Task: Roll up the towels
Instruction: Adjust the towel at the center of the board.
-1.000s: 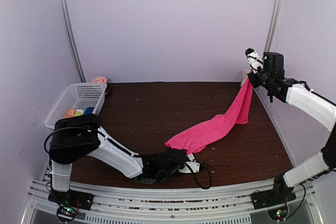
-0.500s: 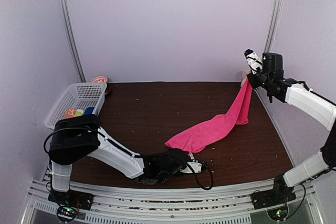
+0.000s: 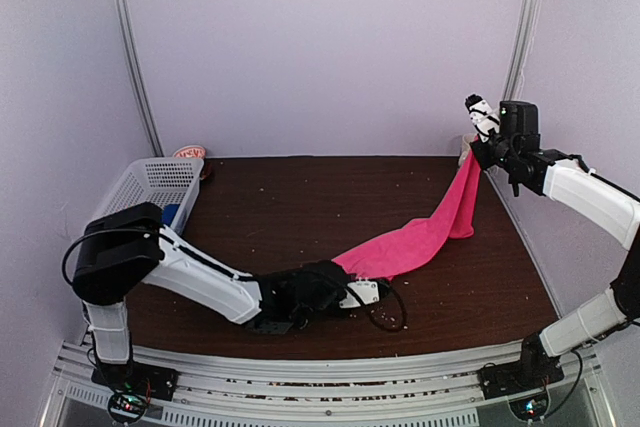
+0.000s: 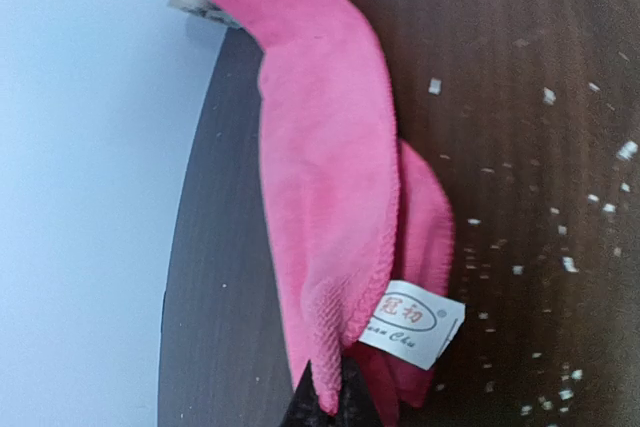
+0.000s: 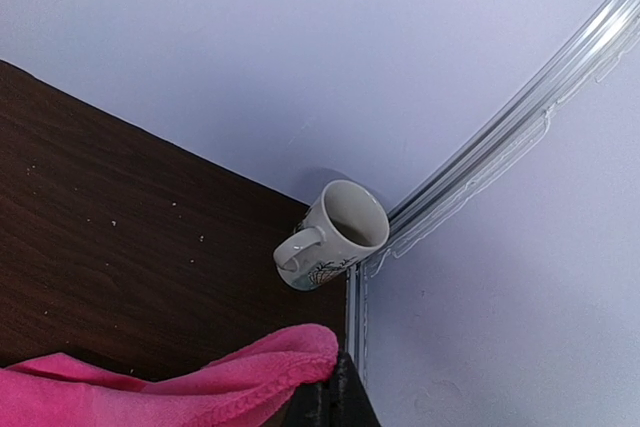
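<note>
The pink towel (image 3: 420,237) hangs in a long diagonal band across the right half of the desk (image 3: 300,197), one end held low near the front and the other lifted at the far right corner. This looks like a move to draw it out straight before any rolling begins. The left end effector (image 3: 345,292) lies almost flat on the desk with its dark fingertips (image 4: 325,402) pressed together on a corner of the cloth, just beside the white sewn label (image 4: 412,322). Keeping that corner low would anchor the strip. The right end effector (image 3: 476,142) is raised and pinches the opposite end, and the towel drapes down from it and sags to touch the wood midway. In the right wrist view only the very tips show at the bottom edge, with a pink fold tucked against them, so the grip is read mostly from the hanging cloth. A cream mug (image 5: 330,234) stands upright in the corner behind. The left arm covers part of the white basket (image 3: 150,187), and no second towel can be made out with any certainty.
</note>
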Controlling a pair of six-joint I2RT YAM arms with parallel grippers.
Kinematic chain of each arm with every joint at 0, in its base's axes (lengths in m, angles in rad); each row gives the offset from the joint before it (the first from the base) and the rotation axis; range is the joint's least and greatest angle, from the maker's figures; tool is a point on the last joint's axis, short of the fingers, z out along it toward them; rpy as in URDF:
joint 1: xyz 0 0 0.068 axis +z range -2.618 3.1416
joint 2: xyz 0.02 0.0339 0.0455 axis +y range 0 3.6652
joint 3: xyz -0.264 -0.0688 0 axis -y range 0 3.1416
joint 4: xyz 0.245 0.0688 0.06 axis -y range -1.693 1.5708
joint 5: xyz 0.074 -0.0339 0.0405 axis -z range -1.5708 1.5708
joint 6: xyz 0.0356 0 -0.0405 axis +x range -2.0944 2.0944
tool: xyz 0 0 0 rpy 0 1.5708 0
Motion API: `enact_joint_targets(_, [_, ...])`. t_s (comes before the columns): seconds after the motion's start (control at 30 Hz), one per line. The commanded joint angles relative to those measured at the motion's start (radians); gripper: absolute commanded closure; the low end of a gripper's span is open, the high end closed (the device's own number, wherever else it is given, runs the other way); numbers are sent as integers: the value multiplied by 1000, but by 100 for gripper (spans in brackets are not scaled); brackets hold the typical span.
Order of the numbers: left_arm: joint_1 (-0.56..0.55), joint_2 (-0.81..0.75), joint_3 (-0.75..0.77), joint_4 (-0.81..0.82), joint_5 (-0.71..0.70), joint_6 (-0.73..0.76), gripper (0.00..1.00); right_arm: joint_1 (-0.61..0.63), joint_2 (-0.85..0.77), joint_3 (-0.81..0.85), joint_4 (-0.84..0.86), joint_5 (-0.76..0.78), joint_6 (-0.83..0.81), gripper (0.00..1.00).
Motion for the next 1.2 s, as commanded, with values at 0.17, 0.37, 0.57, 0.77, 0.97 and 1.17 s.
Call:
enact_joint_targets(0.17, [164,-268,-69,-17,212,-306,100,-15,-12,-5,-14,-7,-22,100])
enact_joint_targets(0.37, [213,-365,-70,-109,267,-402,100,-15,-69,-9,-77,-177,-37,100])
enact_joint_targets(0.57, [215,-401,-50,-297,342,-505,100,-12,-76,22,-251,-337,-42,100])
enact_joint_targets(0.77, [215,-391,-153,-300,556,-605,100,-12,-60,-8,-263,-223,-20,100])
enact_joint_targets(0.97, [215,-336,-200,-273,512,-754,100,-12,-20,-16,-256,-200,-1,100])
enact_joint_targets(1.17, [215,-319,-237,-218,492,-799,70,-12,16,-23,-255,-200,4,100])
